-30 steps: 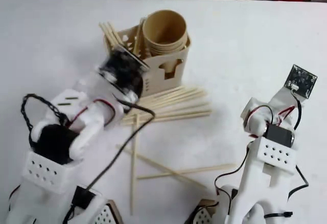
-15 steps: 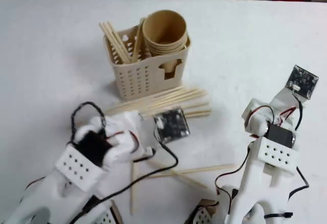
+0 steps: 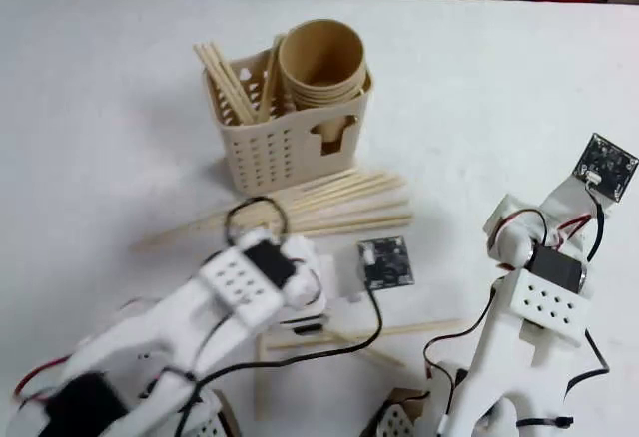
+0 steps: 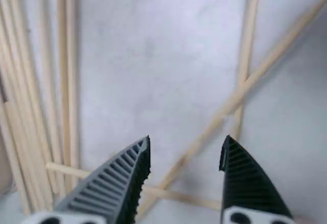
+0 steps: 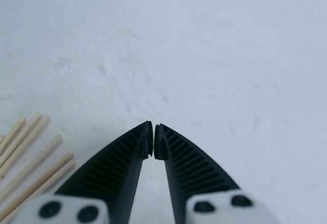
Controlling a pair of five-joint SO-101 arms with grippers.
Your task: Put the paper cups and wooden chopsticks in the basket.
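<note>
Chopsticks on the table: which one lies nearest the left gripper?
The loose diagonal chopstick, seen between the fingers of the open left gripper. It crosses another stick, while the bundle lies off to one side.

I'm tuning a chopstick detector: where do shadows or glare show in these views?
High view: the table is evenly lit, with no glare and only faint shadows around the basket. Left wrist view: a soft shadow runs beside the crossed chopsticks beyond the open left end effector. Right wrist view: flat light on the table, with the shut right end effector dark against it.
</note>
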